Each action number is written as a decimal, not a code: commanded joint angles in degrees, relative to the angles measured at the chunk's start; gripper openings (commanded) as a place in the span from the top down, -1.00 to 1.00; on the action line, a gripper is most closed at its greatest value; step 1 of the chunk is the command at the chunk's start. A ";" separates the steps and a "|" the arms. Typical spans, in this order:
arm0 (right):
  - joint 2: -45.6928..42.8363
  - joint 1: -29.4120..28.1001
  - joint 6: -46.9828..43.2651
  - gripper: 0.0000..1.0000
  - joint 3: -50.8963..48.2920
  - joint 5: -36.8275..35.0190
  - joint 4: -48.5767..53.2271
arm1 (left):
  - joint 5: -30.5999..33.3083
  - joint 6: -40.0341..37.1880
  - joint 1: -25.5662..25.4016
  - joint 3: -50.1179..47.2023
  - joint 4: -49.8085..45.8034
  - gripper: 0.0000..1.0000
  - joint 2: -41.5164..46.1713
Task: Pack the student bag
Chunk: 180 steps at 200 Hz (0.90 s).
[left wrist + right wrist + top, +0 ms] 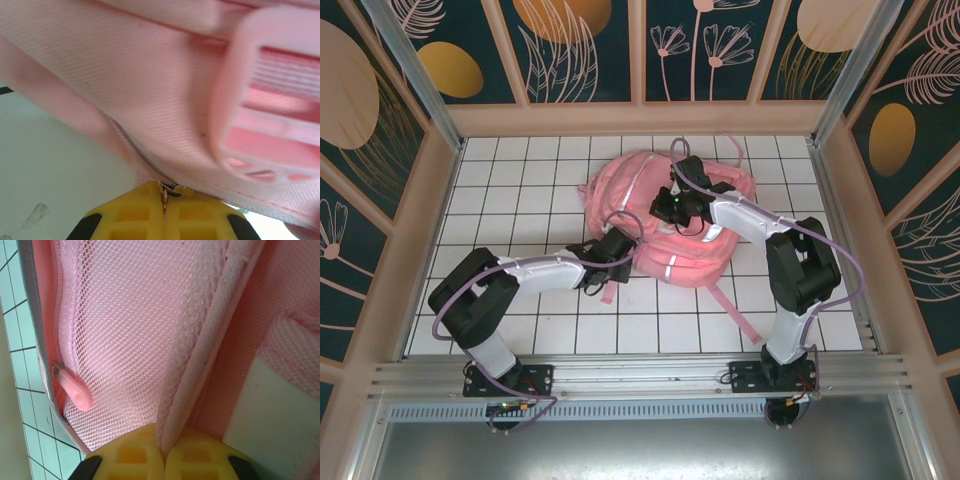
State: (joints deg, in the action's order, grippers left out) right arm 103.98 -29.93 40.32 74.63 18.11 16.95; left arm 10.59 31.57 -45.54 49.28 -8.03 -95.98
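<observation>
**Both grippers pinching the pink bag**

The large pink fabric student bag (632, 185) with silver trim is lying at the far middle of the white gridded table (520, 190), with a pink strap (735, 310) trailing toward the arms. The left gripper (618, 245) is sitting at the bag's near left edge. In the left wrist view its yellow fingers (135, 215) are pressing together on a small silver metal tab (172, 189) at a seam of the fabric, near a pink plastic buckle (270, 125). The right gripper (672, 207) is gripping the bag's middle. In the right wrist view its yellow fingers (132, 455) are clamping a padded pink ridge (195, 365) of the bag beside pink mesh (125, 330), where a pink rubber zipper pull (75, 390) is hanging by the silver-trimmed edge.
</observation>
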 commanded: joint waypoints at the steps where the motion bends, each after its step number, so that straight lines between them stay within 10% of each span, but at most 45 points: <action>1: -2.87 0.45 -5.13 1.00 0.34 -2.18 5.14 | 0.54 2.19 3.31 -2.53 -1.81 0.92 2.61; 117: -7.62 -0.66 -11.89 1.00 -0.19 -8.97 9.14 | -0.79 3.20 9.59 -3.67 -0.37 1.00 3.07; 142: -9.60 -3.67 -13.93 0.34 -0.08 -15.08 9.33 | -8.79 1.64 9.62 -6.91 5.62 0.93 5.89; 180: -17.01 -8.53 -14.95 0.13 -1.35 -33.10 11.26 | -13.37 0.65 9.59 -9.11 8.32 1.00 7.75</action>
State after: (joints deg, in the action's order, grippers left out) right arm 93.78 -36.07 27.40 74.61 -0.54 25.30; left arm -0.05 33.15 -36.40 41.43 -0.21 -89.62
